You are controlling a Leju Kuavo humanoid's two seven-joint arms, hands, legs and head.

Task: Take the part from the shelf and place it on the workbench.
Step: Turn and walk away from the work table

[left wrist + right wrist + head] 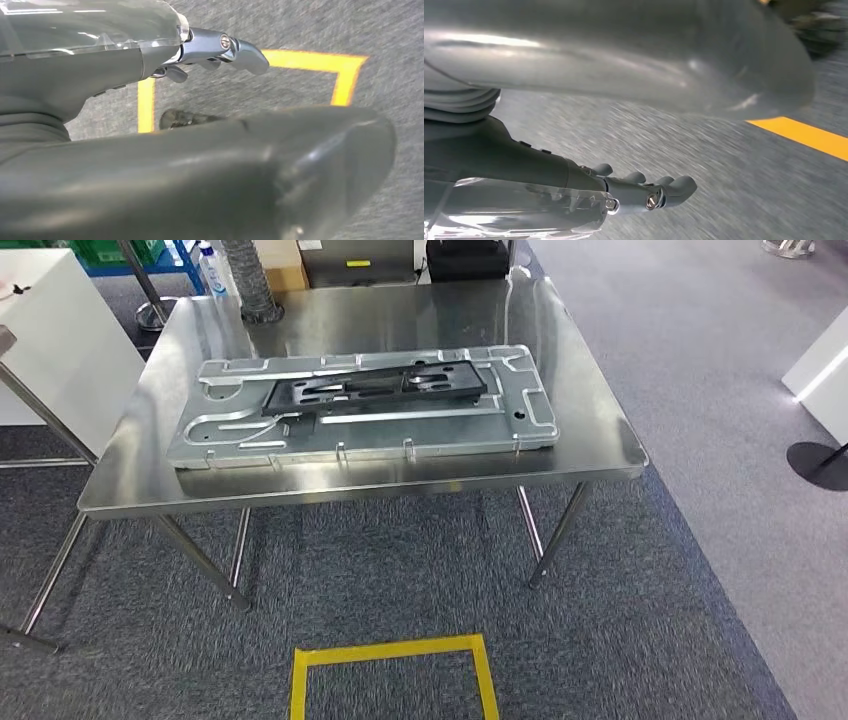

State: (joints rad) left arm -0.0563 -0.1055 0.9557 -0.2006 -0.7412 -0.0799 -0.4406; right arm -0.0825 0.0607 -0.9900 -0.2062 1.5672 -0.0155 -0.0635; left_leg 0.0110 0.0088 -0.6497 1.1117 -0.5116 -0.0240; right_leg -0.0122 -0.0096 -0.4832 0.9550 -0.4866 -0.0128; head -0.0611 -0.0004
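A stainless-steel worktop [590, 430] with thin metal legs stands on grey carpet [400, 570], its polished surface throwing back soft reflections. On the floor in front of it a yellow tape square [392, 652] is marked out. At the worktop's far edge stand a grey ribbed hose [246, 280] and a cardboard box [283, 272], with a white spray bottle [211, 270] just beyond the far left corner; a white cabinet [60, 335] stands to the left, and the black round base of a stand [820, 462] sits on the floor at the far right. The part, a large flat silver metal plate [440, 430] with raised channels and curved grooves pressed into it, lies flat on the worktop near its middle, with a flat black slotted bracket [375, 390] resting on top of it. The plate's long axis runs left to right, roughly parallel to the worktop's front edge, slightly skewed so that its right end sits a little farther from the camera. In the left wrist view the left robot hand [200, 55] hangs over the carpet beside the yellow tape, fingers extended and loosely apart, holding nothing. In the right wrist view the right robot hand [634, 187] likewise hangs above the carpet, blurred, its fingers stretched out and empty.
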